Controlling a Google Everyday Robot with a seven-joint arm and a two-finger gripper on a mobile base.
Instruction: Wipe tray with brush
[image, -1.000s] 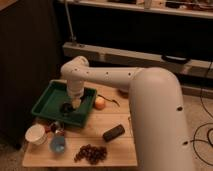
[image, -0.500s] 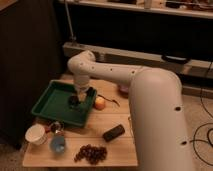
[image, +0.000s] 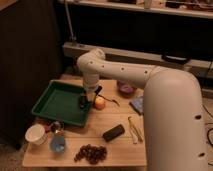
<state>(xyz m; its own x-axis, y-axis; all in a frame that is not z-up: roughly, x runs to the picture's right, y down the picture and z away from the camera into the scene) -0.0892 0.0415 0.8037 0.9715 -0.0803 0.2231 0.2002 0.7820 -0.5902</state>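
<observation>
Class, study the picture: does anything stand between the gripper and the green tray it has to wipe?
Nothing visible does. The gripper hangs over the right edge of the tray, a dark thing, probably the brush, at its tip. The tray's floor looks bare; the orange fruit lies outside it.

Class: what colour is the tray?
Green tray, camera view; the pincer is at its edge beside the apple.

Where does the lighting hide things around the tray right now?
Camera view: dim, warm light; the gripper at the right edge of the green tray reads as a dark shape; the room behind the table is almost black; the white arm is brightest.
</observation>
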